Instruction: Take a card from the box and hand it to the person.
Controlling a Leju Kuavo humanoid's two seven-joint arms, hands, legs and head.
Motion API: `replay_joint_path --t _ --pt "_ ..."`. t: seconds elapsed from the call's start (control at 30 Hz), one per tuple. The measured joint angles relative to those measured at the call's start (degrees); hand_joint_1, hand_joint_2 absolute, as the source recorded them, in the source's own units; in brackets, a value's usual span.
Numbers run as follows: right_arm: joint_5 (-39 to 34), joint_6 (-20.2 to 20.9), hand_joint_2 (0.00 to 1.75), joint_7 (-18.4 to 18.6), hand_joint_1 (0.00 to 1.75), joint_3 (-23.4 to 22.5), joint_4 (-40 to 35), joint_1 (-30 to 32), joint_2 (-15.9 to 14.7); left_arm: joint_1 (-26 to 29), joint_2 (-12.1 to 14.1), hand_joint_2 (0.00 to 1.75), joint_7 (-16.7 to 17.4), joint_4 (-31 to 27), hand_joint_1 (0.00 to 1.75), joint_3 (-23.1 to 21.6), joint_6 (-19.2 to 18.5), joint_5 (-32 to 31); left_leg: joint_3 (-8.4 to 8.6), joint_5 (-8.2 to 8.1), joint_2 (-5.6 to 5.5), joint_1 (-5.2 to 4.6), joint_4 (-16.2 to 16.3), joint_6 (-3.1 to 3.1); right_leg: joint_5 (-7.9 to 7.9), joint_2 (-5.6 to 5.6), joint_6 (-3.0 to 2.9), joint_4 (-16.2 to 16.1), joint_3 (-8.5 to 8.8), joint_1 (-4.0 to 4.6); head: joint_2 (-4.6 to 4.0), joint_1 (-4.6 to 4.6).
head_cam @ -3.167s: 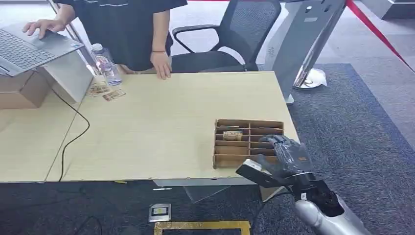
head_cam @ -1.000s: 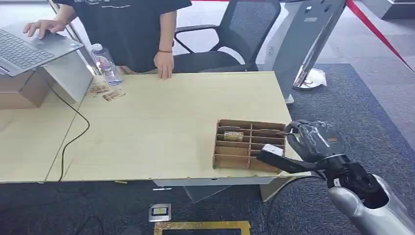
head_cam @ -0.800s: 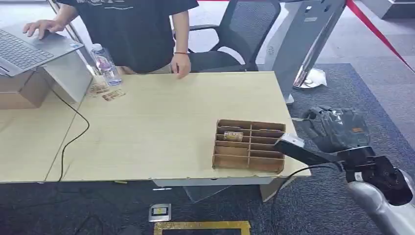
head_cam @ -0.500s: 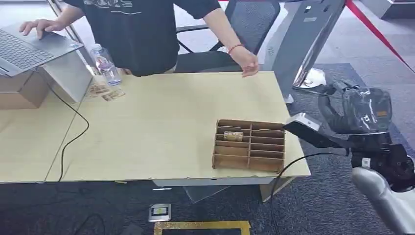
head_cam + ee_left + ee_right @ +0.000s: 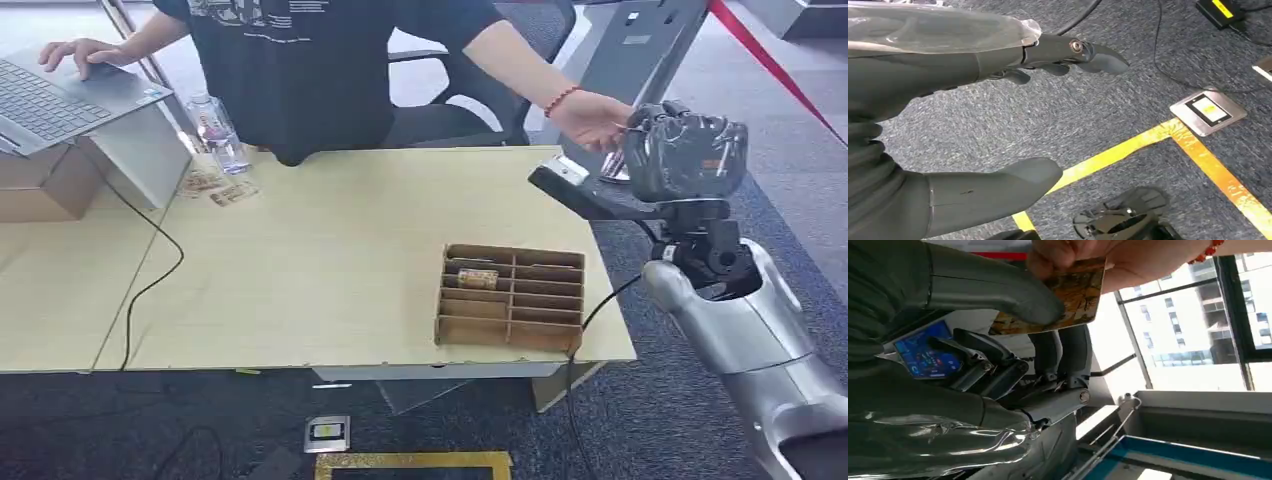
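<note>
1. The right hand (image 5: 685,155) is raised past the table's far right corner, well above and beyond the box (image 5: 510,297).
2. In the right wrist view the right hand (image 5: 973,340) pinches a card (image 5: 1068,297) between its thick thumb and the darker fingers (image 5: 1060,352); the card's face is a mottled brown and gold print.
3. A person's hand (image 5: 1073,252) grips the same card at its other edge, so both hold it at once. A red bead bracelet (image 5: 1208,250) sits on that wrist.
4. In the head view the person's hand (image 5: 590,120) reaches in from the far side and meets the right hand's fingers; the card itself is hidden there.
5. The box stands on the table (image 5: 330,250) near its right, near edge. It is an open cardboard grid of compartments, and one compartment in the left column, second row from the far side, holds a small stack of cards (image 5: 477,277).
6. The left hand (image 5: 963,125) hangs over grey carpet with yellow tape (image 5: 1158,135), thumb and fingers wide apart, holding nothing.
7. At the far left of the table are a water bottle (image 5: 215,130), a few loose cards (image 5: 215,188) and a laptop (image 5: 60,95) on a stand, the person's other hand (image 5: 75,55) resting on it.
</note>
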Motion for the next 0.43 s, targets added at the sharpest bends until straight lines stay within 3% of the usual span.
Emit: replay_joint_path --t 0.2,0.23,0.27,0.43 --pt "-3.9 3.5 1.75 -1.4 1.75 3.3 11.2 -5.7 3.3 -0.1 0.0 1.75 0.3 0.0 0.00 -0.1 0.0 0.1 0.00 0.00 -0.02 0.01 0.0 0.00 0.00 0.00 0.00 0.0 0.00 0.01 0.00 0.00" --pt "-5.1 4.0 1.75 -2.1 1.29 3.6 12.5 -6.3 3.7 -0.1 0.0 1.75 0.3 0.0 0.00 -0.1 0.0 0.1 -0.01 0.00 -0.03 0.01 0.0 0.00 0.00 -0.01 0.00 0.0 0.00 0.01 0.00 -0.02" --pt "-6.0 4.5 1.75 -2.5 0.00 4.1 13.6 -6.8 4.1 -0.1 0.0 1.75 0.3 0.0 0.00 -0.1 0.0 0.2 -0.01 0.00 -0.03 0.01 0.0 0.00 0.00 -0.01 0.00 0.0 0.00 0.01 0.00 -0.02" --pt "-10.5 7.2 1.75 -3.0 0.00 5.6 17.3 -8.0 5.4 0.1 0.2 1.75 0.2 0.0 0.00 -0.1 0.1 0.7 0.00 0.00 -0.03 0.01 0.0 0.00 0.00 -0.01 0.00 0.0 -0.01 0.00 0.00 -0.02"
